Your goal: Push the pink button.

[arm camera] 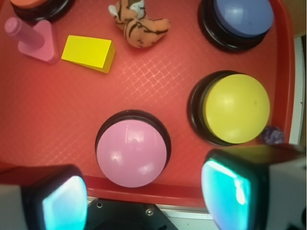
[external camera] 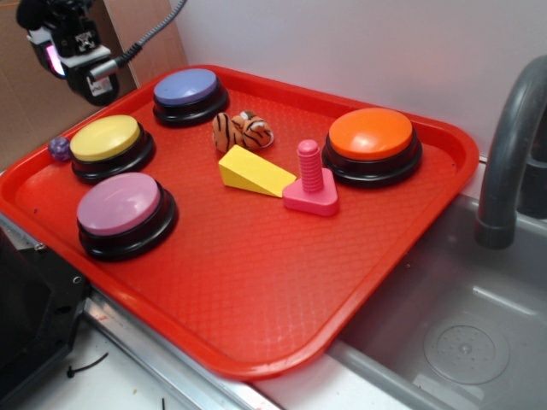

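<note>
My gripper [arm camera: 144, 201] sits at the bottom of the wrist view, its two fingers [arm camera: 240, 189] spread wide apart with nothing between them and touching nothing. In the exterior view it [external camera: 73, 51] hangs in the upper left corner, above and outside the red tray [external camera: 282, 290], near the tray's far left rim.

Between my fingers in the wrist view, just above them, lies the pink button [arm camera: 132, 152], resting close to the tray's near rim; in the exterior view it [external camera: 120, 205] stands at the left, near the tray's front left edge. The air over its dome is open.

Just beside it is the yellow button [arm camera: 235, 108], with a small purple thing [arm camera: 274, 135] tucked against the tray's rim next to it. Past that sits the blue-purple button [arm camera: 243, 17] in the upper right of the wrist view.

A wide stretch of bare tray lies left of the pink button in the wrist view. Farther off are the yellow wedge [arm camera: 88, 52], the toy tiger [arm camera: 139, 24], the pink bolt [arm camera: 33, 38] and the orange button [external camera: 372, 137]. A grey sink [external camera: 461, 333] with a faucet [external camera: 508, 145] borders the tray's right edge in the exterior view.
</note>
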Controlling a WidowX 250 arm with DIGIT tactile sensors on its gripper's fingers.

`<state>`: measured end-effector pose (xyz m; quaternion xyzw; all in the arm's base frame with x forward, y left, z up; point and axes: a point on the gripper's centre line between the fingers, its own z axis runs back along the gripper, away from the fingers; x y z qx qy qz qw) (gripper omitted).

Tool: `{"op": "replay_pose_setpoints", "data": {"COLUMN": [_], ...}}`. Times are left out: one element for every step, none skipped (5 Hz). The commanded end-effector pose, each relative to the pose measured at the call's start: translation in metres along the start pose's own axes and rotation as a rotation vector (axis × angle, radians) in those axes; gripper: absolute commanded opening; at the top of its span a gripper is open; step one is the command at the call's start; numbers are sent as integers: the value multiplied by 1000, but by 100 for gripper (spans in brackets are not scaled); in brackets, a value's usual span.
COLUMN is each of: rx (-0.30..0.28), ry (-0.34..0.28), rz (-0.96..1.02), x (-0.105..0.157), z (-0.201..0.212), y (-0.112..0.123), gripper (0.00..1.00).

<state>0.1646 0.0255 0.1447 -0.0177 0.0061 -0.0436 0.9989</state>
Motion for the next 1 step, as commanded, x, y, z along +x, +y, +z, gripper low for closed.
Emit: {"op": "replay_pose_setpoints", "data": {"rx": [13], "ry": [-114], "rz": [-7], "x": [5], "z": [28], "y": [1], "gripper": [100]}}
